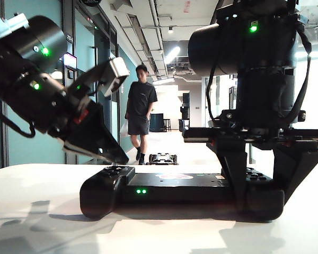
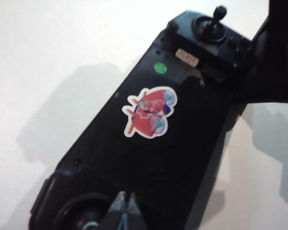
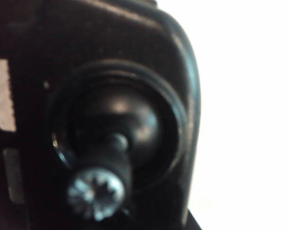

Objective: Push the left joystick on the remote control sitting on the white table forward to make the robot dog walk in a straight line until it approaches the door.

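The black remote control (image 1: 169,188) lies on the white table (image 1: 42,211), two green lights on its near face. Its left joystick (image 1: 115,169) rises from the left end. My left gripper (image 1: 121,159) is shut, its tip just above that stick; in the left wrist view the joined fingertips (image 2: 126,203) sit beside the joystick's knob (image 2: 90,224). My right gripper (image 1: 263,185) straddles the controller's right end, a finger (image 1: 236,182) pressed on each side. The robot dog (image 1: 163,158) stands far down the corridor.
A person (image 1: 140,111) in dark clothes walks in the corridor just behind the dog. Doorways line the corridor's left wall (image 1: 95,79). The right joystick (image 3: 96,191) fills the right wrist view. A red cartoon sticker (image 2: 149,112) marks the controller's top.
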Robot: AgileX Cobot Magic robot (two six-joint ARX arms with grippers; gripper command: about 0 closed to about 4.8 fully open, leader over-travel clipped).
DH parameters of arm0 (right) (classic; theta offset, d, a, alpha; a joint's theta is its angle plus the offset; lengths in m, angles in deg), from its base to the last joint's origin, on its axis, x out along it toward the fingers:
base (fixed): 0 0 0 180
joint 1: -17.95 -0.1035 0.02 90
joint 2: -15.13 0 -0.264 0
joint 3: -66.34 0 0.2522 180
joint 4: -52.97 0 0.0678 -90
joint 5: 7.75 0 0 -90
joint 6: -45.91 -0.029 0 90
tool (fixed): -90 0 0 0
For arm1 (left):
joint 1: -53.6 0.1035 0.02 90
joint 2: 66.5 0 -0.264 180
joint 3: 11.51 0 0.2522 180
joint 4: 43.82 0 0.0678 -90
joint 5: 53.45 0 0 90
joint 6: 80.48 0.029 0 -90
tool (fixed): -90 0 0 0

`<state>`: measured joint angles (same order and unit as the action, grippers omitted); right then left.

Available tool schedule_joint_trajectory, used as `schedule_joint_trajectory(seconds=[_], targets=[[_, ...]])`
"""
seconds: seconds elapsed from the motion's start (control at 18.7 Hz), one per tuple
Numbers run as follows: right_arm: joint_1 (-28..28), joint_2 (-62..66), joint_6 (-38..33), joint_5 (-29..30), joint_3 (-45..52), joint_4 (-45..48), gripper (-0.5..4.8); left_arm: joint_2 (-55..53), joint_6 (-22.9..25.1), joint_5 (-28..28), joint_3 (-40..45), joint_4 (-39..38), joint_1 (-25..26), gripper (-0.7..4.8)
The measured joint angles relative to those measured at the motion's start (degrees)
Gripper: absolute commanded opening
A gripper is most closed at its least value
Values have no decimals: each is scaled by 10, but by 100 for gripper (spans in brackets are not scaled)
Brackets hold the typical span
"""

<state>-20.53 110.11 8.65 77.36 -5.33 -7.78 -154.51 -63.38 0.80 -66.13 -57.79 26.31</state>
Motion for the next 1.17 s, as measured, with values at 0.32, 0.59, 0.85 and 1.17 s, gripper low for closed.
schedule_joint_trajectory(seconds=[0.32,0.59,0.85,1.17], targets=[[0,0,-1,1,0,0,198,-17,0,-5,0,26,0,-5],[0,0,-3,1,0,0,198,-18,0,12,0,39,0,-5],[0,0,-7,3,0,0,198,-19,-12,15,0,56,0,-5],[0,0,-7,3,0,0,198,-19,-13,19,0,58,0,-5]])
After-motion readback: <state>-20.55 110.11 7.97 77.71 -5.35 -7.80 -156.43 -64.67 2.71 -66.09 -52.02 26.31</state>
